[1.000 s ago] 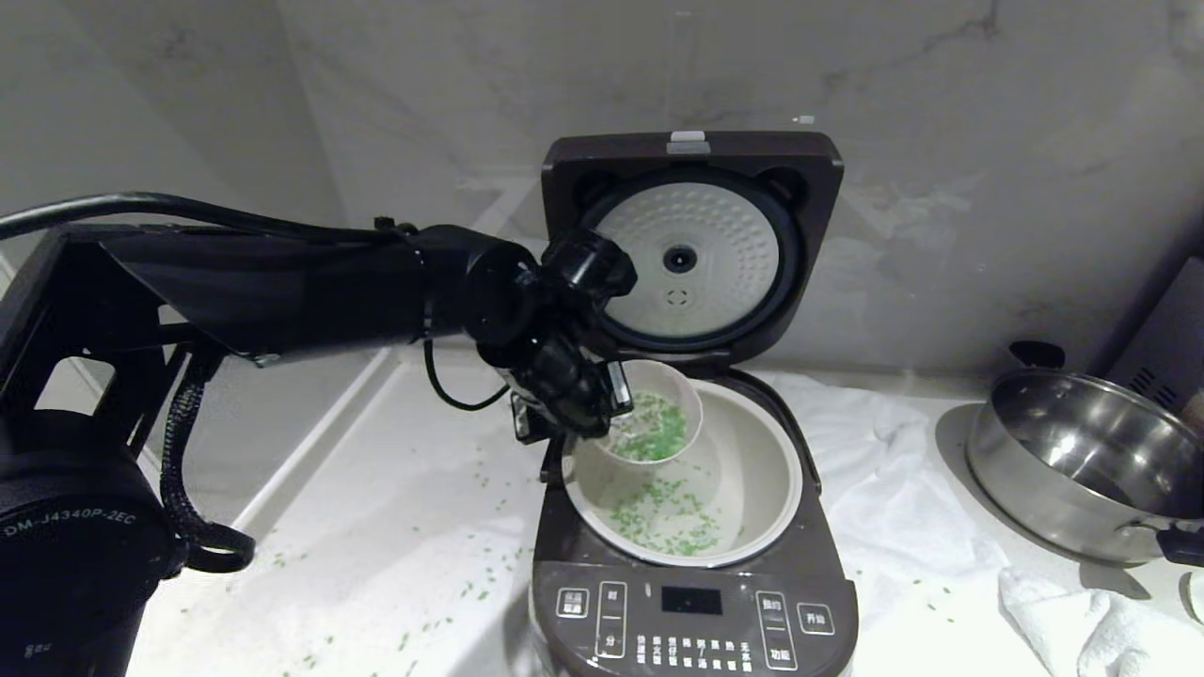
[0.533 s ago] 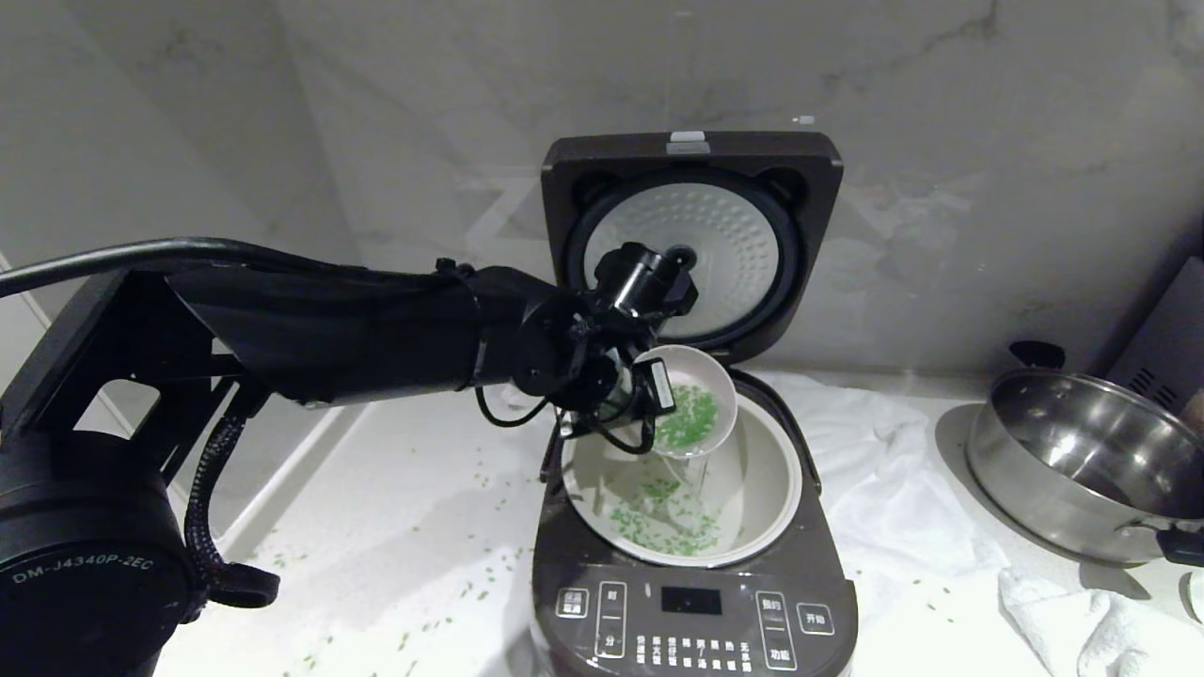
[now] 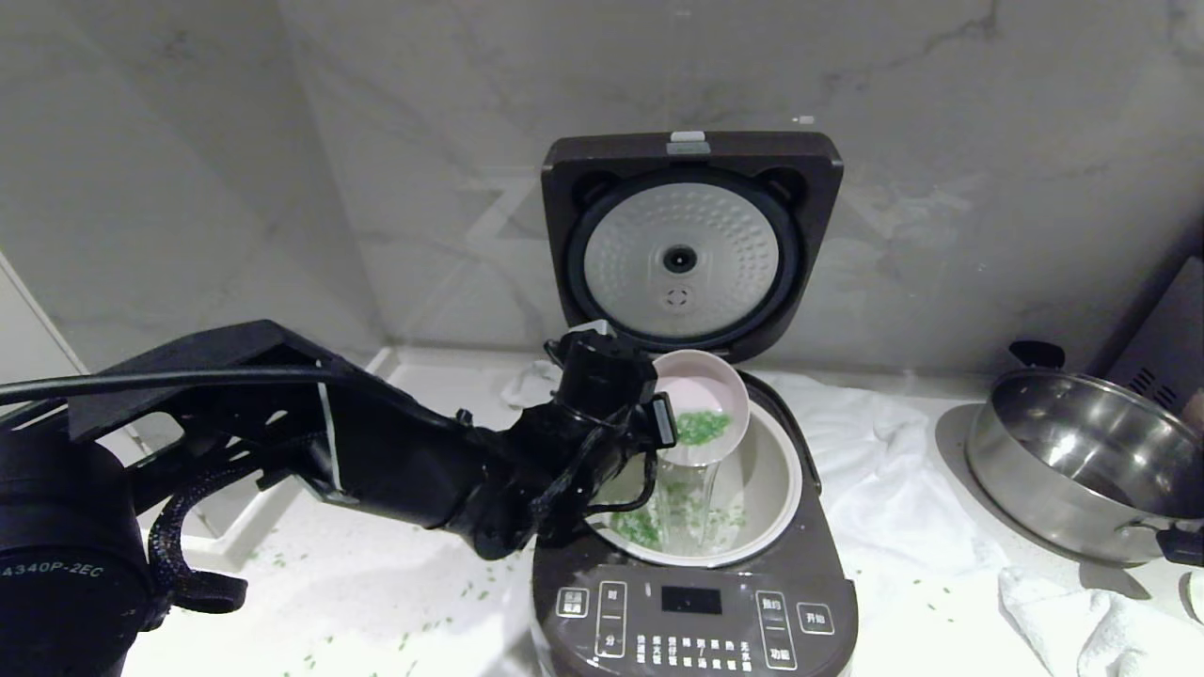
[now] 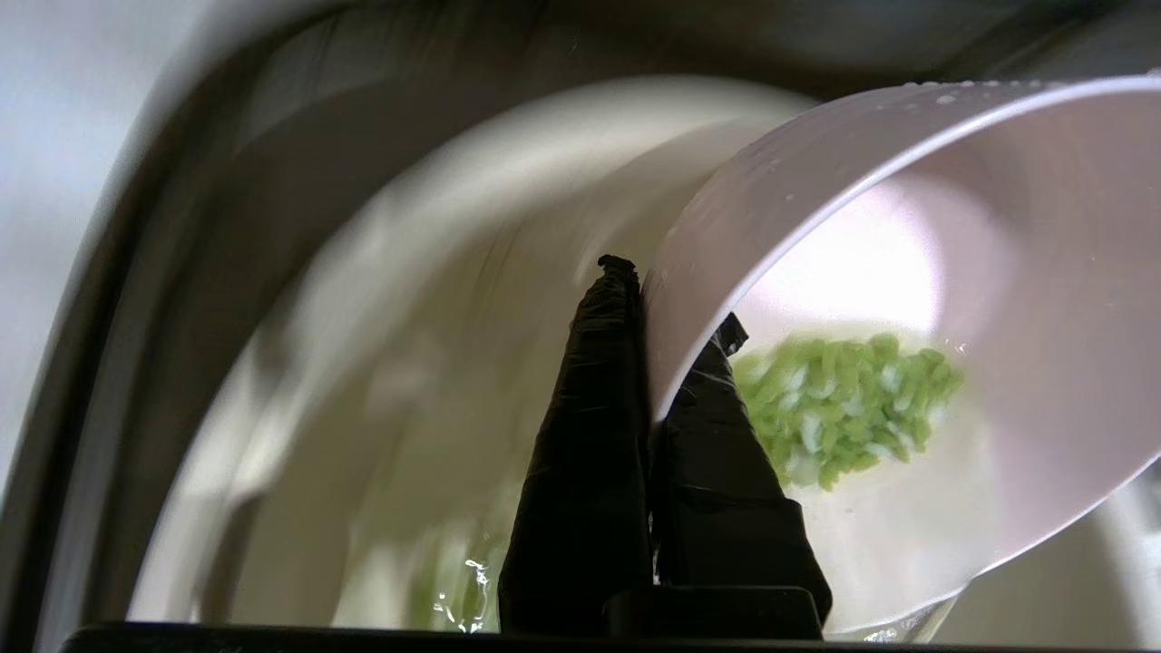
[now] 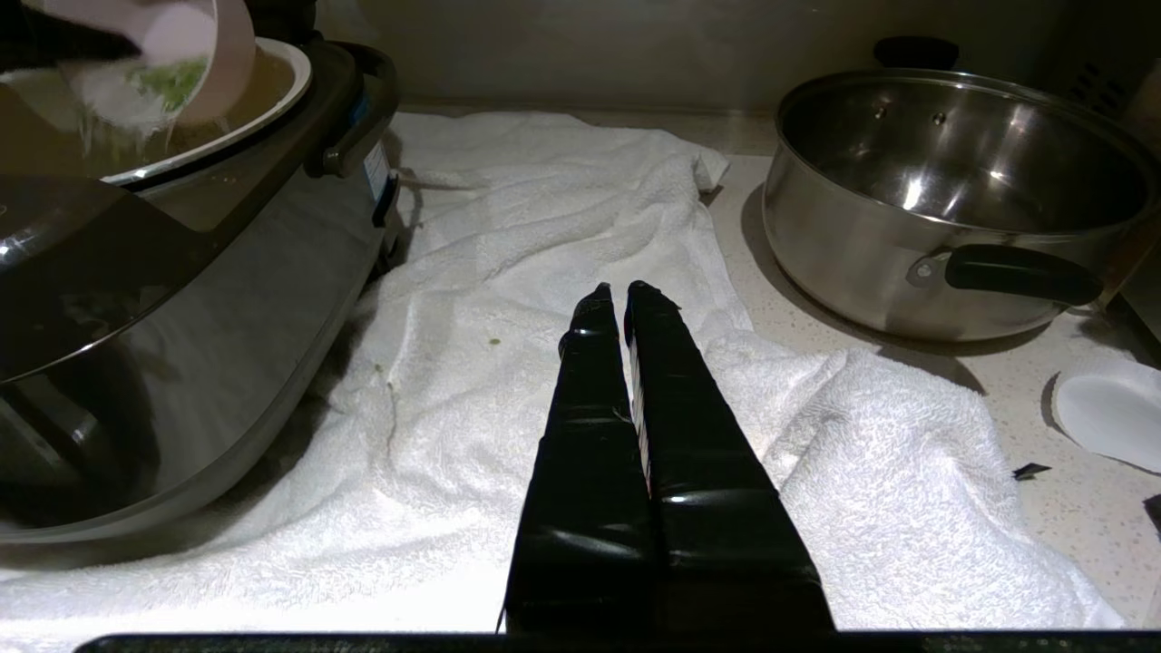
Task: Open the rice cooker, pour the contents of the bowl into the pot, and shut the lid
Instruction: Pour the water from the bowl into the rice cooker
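The dark rice cooker (image 3: 691, 602) stands with its lid (image 3: 691, 244) swung upright, the pale dimpled plate facing me. My left gripper (image 3: 663, 418) is shut on the rim of the pale pink bowl (image 3: 701, 409), which hangs tilted over the cream pot (image 3: 776, 489). Green grains (image 3: 704, 428) cling inside the bowl; a stream of water falls from it, and more grains (image 3: 640, 527) lie in the pot. In the left wrist view the gripper (image 4: 673, 292) pinches the bowl (image 4: 998, 272) wall, one finger inside beside the grains (image 4: 843, 404). My right gripper (image 5: 626, 290) is shut and empty above a towel.
A white towel (image 3: 894, 442) lies right of the cooker, with a shiny steel pan (image 3: 1082, 461) with black handles beyond it. Loose green grains (image 3: 470, 592) dot the counter left of the cooker. A marble wall stands close behind the lid.
My left arm has sunk and its wrist has rolled, carrying the bowl a little right and back over the pot and tipping it steeper. Fewer grains remain in the bowl.
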Tool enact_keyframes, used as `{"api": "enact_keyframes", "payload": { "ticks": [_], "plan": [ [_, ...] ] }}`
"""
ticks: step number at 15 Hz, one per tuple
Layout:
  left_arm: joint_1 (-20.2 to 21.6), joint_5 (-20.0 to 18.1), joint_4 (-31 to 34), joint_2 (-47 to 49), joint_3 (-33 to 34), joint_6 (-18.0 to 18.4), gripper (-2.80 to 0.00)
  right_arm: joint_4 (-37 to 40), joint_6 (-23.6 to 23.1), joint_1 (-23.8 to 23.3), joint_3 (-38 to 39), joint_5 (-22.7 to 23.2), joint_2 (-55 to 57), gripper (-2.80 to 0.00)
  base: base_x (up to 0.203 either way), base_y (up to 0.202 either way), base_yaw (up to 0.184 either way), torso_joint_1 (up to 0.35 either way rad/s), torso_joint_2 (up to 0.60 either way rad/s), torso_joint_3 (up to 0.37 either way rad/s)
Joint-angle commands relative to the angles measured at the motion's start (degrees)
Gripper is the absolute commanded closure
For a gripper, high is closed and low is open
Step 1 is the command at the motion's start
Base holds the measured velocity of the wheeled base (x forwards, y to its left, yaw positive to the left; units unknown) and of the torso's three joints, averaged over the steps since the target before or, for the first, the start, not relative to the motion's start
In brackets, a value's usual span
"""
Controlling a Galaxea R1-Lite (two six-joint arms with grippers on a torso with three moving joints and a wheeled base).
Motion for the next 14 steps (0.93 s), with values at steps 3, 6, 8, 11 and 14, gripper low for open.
{"api": "enact_keyframes", "payload": {
  "ticks": [3, 6, 8, 11, 14],
  "plan": [
    [-0.59, -0.48, -42.41, 4.70, 6.76, 24.79, 0.00, 0.02, -0.03, -0.02, 0.11, -0.01, -0.09, 0.00, 0.000, 0.000, 0.000, 0.000, 0.00, 0.000],
    [-1.00, -0.93, -50.39, 5.99, 8.67, 34.45, 0.00, 0.02, -0.03, 0.02, 0.18, -0.01, -0.09, 0.00, 0.000, 0.000, 0.000, 0.000, 0.00, 0.000],
    [-1.56, -0.37, -50.39, 7.42, 10.19, 36.49, 0.00, 0.02, -0.03, 0.02, 0.15, -0.01, -0.09, 0.00, 0.000, 0.000, 0.000, 0.000, 0.00, 0.000],
    [-1.57, -0.39, -50.39, 8.34, 9.50, 37.39, 0.00, 0.02, -0.03, 0.02, 0.18, -0.01, -0.09, 0.00, 0.000, 0.000, 0.000, 0.000, 0.00, 0.000],
    [-1.48, -0.36, -50.39, 8.34, 8.98, 37.39, 0.00, 0.02, -0.03, 0.02, 0.17, -0.01, -0.09, 0.00, 0.000, 0.000, 0.000, 0.000, 0.00, 0.000]
  ]
}}
